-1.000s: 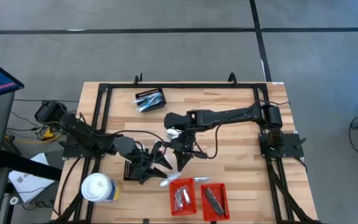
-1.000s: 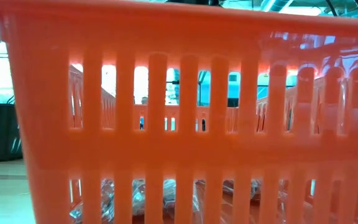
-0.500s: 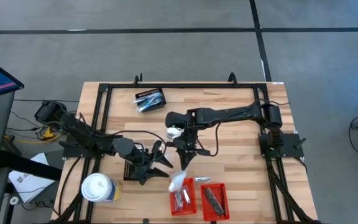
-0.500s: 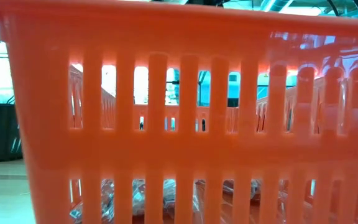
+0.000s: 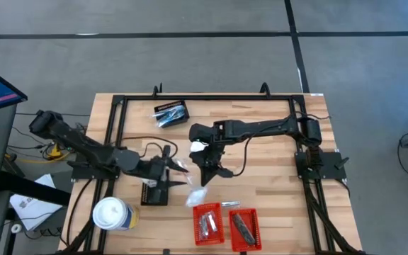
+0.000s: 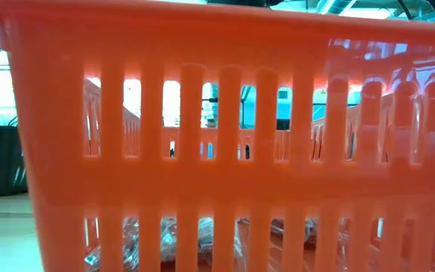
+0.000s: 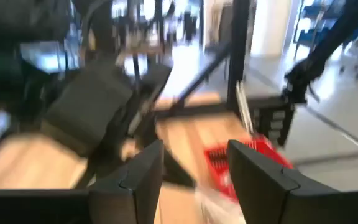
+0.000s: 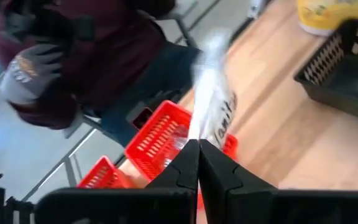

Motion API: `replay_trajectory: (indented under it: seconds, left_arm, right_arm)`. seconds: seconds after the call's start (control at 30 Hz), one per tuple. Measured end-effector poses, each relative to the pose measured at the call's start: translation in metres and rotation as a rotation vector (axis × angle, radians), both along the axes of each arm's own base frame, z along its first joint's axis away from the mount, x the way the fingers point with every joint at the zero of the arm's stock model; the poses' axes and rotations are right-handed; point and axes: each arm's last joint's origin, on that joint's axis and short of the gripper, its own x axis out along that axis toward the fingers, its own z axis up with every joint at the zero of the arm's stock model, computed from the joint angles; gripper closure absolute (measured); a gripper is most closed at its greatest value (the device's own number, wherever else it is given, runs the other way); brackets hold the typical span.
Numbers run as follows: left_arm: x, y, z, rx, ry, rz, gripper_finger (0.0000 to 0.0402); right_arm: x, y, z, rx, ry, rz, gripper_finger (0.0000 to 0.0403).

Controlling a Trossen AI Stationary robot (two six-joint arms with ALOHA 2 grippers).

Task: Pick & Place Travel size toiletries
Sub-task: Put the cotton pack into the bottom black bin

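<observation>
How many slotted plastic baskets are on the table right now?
4: two red ones side by side at the near edge, one black by the left arm, one black at the far side.

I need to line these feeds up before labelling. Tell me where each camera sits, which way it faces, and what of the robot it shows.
High view: overhead, straight down on the table; both arms show, left gripper, right gripper.
Low view: table height, pressed against a red basket; no arm shows.
Left wrist view: past its own open fingers toward the red baskets.
Right wrist view: past its shut fingers, which pinch a clear-wrapped packet.
Shared: that packet and the red baskets also show from above.
</observation>
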Motion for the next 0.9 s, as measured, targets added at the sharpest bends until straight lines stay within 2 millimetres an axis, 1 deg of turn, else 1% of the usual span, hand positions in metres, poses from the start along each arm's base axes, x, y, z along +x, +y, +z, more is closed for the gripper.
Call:
replay_trajectory:
  seconds: [0.07,0.17,0.27,0.37,0.57,0.7,0.8,0.9]
  left_arm:
    - [-0.005,0.002,0.002,-0.02,0.095,0.009,0.0237]
    - [-0.006,0.003,-0.001,-0.045,0.204,0.026,0.0247]
    - [-0.004,0.002,-0.004,-0.05,0.222,0.031,0.0255]
    - [-0.006,0.003,-0.006,-0.056,0.249,0.078,0.0263]
    - [-0.028,0.005,-0.004,-0.066,0.304,0.206,0.0278]
    - [-0.038,0.005,-0.003,-0.125,0.338,0.221,0.028]
    - [-0.04,0.005,-0.007,-0.167,0.39,0.212,0.0273]
    - [-0.035,0.007,-0.018,-0.223,0.487,0.201,0.0263]
  right_arm:
    - [0.001,0.0,0.0,-0.025,0.01,-0.032,0.0403]
    - [0.004,-0.001,0.0,-0.064,0.017,-0.092,0.0403]
    - [0.008,-0.008,0.007,-0.118,0.021,-0.184,0.0403]
    - [0.011,-0.014,0.013,-0.16,0.013,-0.244,0.0403]
    - [0.011,-0.018,0.027,-0.217,-0.034,-0.243,0.0403]
    - [0.011,-0.022,0.032,-0.242,-0.064,-0.229,0.0403]
    - [0.011,-0.025,0.032,-0.249,-0.065,-0.231,0.0403]
    - [0.011,-0.028,0.032,-0.246,-0.064,-0.242,0.0403]
